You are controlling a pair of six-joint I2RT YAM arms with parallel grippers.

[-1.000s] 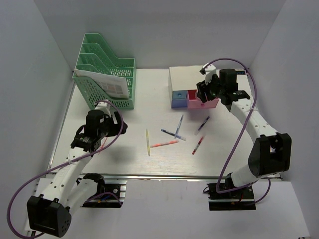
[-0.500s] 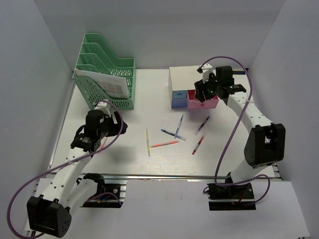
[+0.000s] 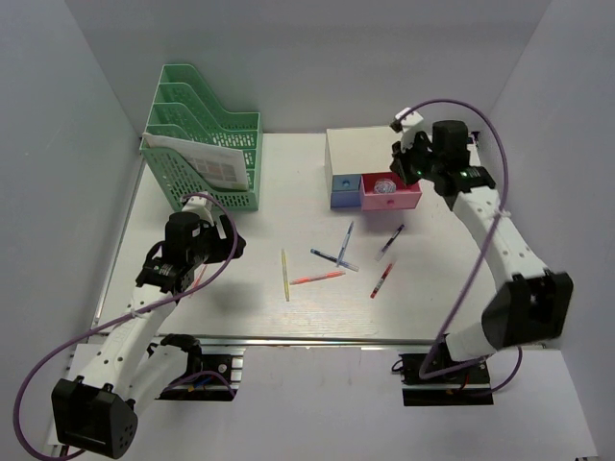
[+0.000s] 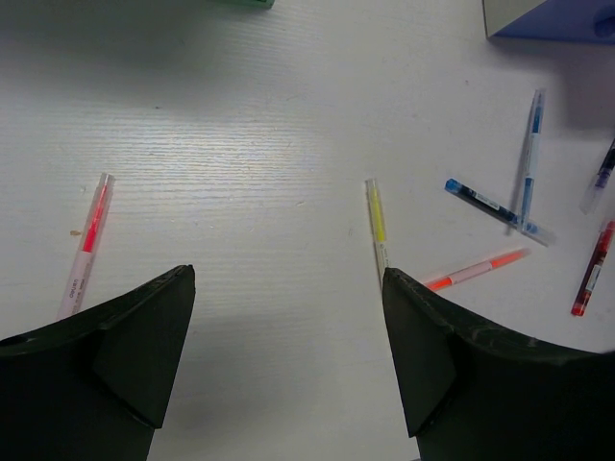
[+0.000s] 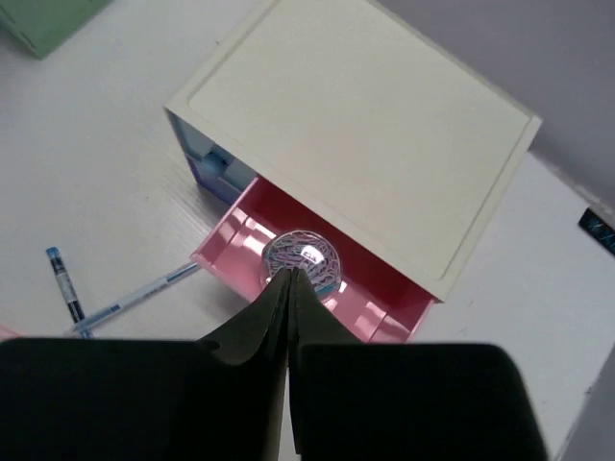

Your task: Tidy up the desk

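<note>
The desk (image 3: 288, 206) is a white tabletop with several pens strewn across its middle: a yellow pen (image 3: 285, 274), an orange pen (image 3: 318, 278), crossed blue pens (image 3: 342, 246), a purple pen (image 3: 390, 241) and a red pen (image 3: 381, 279). My left gripper (image 4: 286, 283) hovers open over bare desk. The yellow pen (image 4: 377, 216) lies just past its right fingertip, and a pink-red pen (image 4: 88, 235) to its left. My right gripper (image 5: 288, 276) is shut and empty above the open pink drawer (image 5: 223, 252), where a round clear container of paper clips (image 5: 315, 252) rests.
A white drawer box (image 3: 351, 154) with a blue drawer (image 3: 344, 190) stands at the back right. A green file rack (image 3: 207, 144) holding papers is at the back left. Grey walls enclose the desk, and a metal rail (image 3: 317, 338) runs along its front.
My right gripper has pulled up and to the right away from the pink drawer and its jaws have shut. The round container now shows in the drawer. The left arm is unmoved.
</note>
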